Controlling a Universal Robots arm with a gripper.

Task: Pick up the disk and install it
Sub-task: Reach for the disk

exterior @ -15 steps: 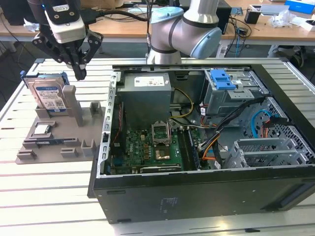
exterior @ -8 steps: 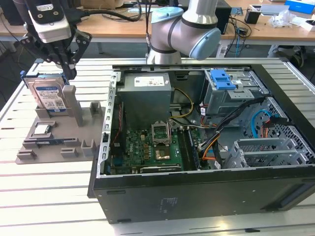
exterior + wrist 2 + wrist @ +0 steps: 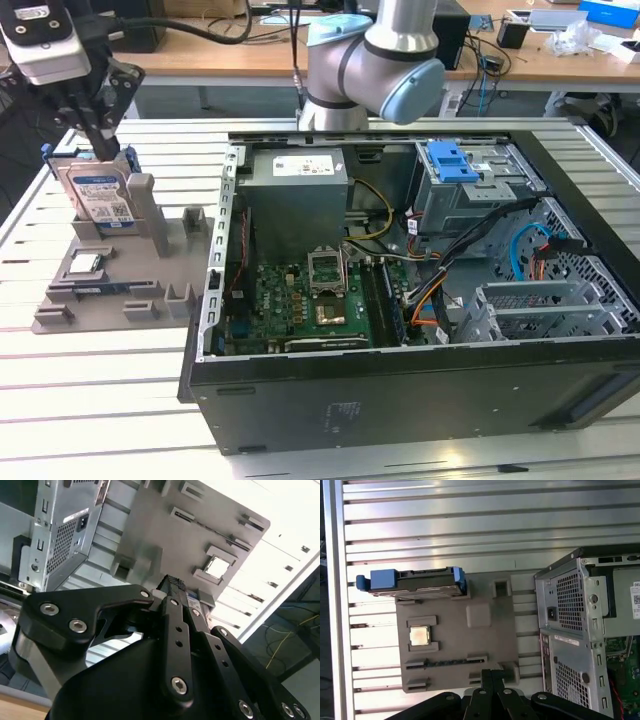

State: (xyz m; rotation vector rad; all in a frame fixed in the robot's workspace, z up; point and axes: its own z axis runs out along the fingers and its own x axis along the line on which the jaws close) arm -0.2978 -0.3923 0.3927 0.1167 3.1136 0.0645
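Open black computer case beside a grey fixture tray with CPU chip, on slatted table.

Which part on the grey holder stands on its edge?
The disk: it stands on edge in a slot of the grey holder, whereas the small square CPU chip lies flat in its recess.

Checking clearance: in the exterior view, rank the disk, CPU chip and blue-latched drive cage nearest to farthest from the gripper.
1. Disk, upright in the grey holder, just below the gripper.
2. CPU chip, flat on the same holder.
3. Drive cage, inside the case, exterior view's right.
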